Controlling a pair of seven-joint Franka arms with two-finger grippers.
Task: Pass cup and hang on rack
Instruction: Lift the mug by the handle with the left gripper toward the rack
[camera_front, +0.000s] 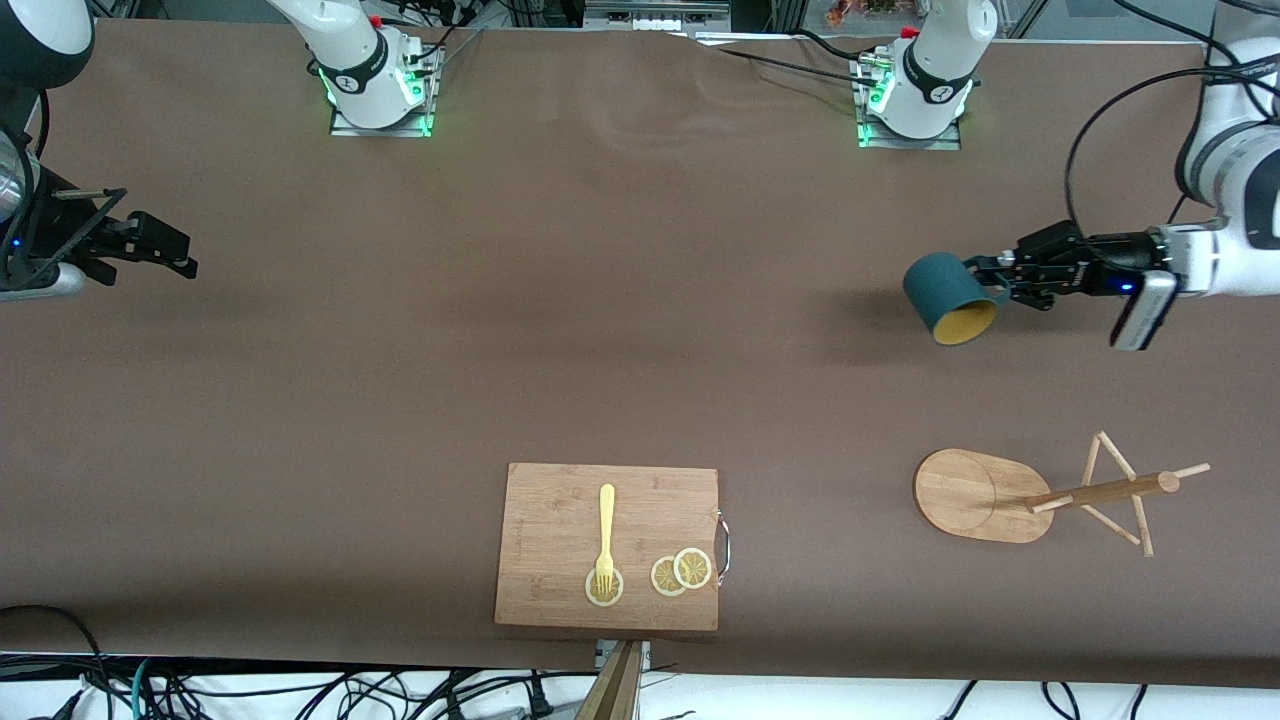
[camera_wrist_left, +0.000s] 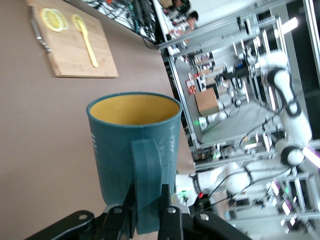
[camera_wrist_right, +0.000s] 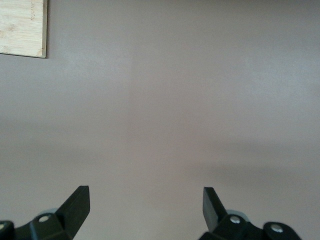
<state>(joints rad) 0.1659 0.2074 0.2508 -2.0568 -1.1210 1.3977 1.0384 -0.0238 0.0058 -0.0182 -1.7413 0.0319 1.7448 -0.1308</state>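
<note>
I've got the cup (camera_front: 950, 298) up in the air in the left gripper (camera_front: 990, 278), over bare table toward the left arm's end, w/ the rack (camera_front: 1040, 495) on the table nearer the front cam. Cup is tipped so its yellow mouth faces the front cam. I judge that's deliberate: held by the handle (camera_wrist_left: 146, 185), the body sticks out clear of the fingers, so the handle loop can be steered toward a peg. Pass step looks done to me; hanging isn't.

Left wrist view: the 2 fingers (camera_wrist_left: 169, 217) are pinched on the handle, 1 each side, squeezing the strap flat-on. Nothing else touches the cup.

Rack leans in the front view only because of cam angle, I reckon: base flat, post w/ thin pegs (camera_front: 1120, 492) pointing away from the base.

Right gripper (camera_front: 160, 245) waits over bare table at the right arm's end, fingers (camera_wrist_right: 75, 205) spread wide, holding nothing.

Board (camera_front: 608, 546) w/ fork (camera_front: 605, 535) and 3 lemon slices (camera_front: 682, 572) sits near the front edge, well apart from the rack.
</note>
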